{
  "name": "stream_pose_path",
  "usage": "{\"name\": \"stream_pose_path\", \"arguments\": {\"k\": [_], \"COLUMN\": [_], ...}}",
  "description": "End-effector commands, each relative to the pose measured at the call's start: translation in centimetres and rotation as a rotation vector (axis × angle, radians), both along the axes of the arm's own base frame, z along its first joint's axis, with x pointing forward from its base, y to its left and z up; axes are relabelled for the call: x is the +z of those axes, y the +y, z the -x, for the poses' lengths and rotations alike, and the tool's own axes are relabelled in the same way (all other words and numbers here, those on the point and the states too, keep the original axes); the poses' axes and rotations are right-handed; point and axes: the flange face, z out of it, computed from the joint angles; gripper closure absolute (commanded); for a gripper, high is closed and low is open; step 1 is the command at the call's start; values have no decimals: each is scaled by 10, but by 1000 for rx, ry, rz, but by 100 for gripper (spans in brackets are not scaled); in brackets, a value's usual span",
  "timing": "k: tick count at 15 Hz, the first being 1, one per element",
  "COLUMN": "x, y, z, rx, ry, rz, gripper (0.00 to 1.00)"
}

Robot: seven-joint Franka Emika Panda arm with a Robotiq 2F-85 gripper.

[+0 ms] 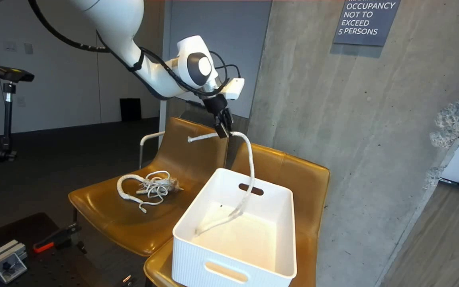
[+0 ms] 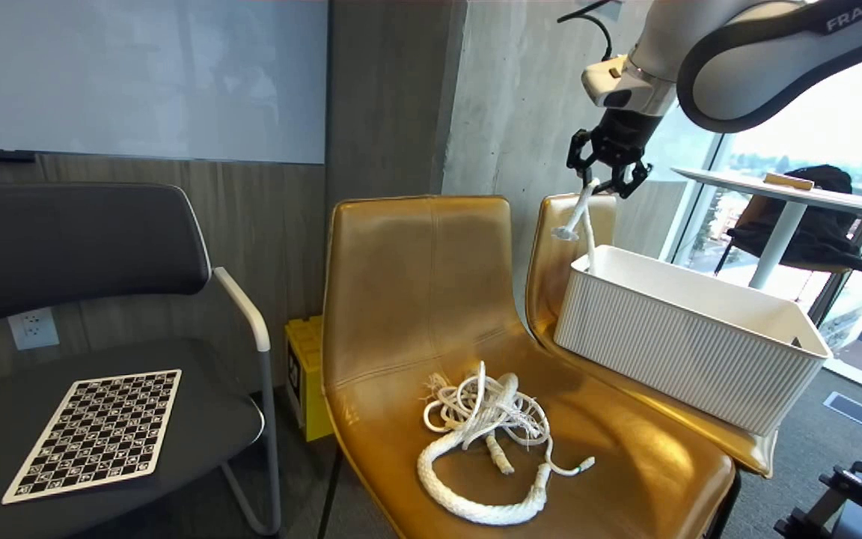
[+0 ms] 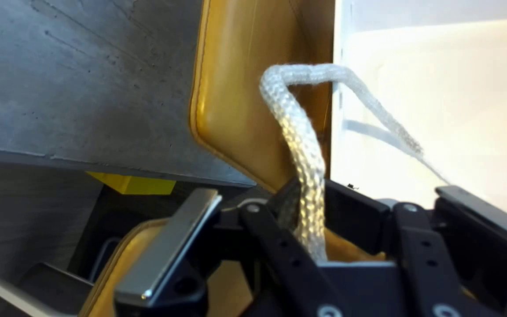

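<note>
Hanging high in both exterior views, the arm [image 1: 122,28] is the only one around, so no other is nearer. Below, side by side: tan coil chair [image 2: 420,277], then tan bin chair [image 1: 293,170]. On the latter, a white bin [image 2: 685,348], long side running out from the chair back; one short end, w/ handle slot [image 1: 258,191], faces the back.

On the coil chair, a loose rope coil [image 2: 487,412], well off from the bin.

Gripper [image 1: 224,133]: up nr. chair-back height, approx. over the bin's rear corner on the coil side, not over its middle. Jaws closed, pinching the white rope [image 1: 252,163] nr. one end; grip shows in both exterior views.

What matters: rope lies below the gripper & bin-ward. From the pinch it arches over, then drops approx. vert. past the slotted end, inside the bin, slanting in toward its floor; exact lower end hard to tell (glare). Long axis = up-down, w/ a sharp bend in wrist view just before it crosses into the bin.

Last bit: the rope stub [image 1: 202,137], past the jaws, sticking out toward the coil chair, i.e. opp. side from the bin.
</note>
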Motion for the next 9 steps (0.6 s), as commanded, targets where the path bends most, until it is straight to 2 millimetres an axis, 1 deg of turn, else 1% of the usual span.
{"name": "stream_pose_path", "arguments": {"k": [1, 3, 5, 9], "x": [15, 19, 23, 32], "y": [80, 136, 191, 299], "z": [39, 57, 80, 137], "rx": [0, 22, 45, 87], "ry": [-44, -75, -106, -129], "rz": [8, 6, 16, 24], "gripper": [97, 97, 97, 97]}}
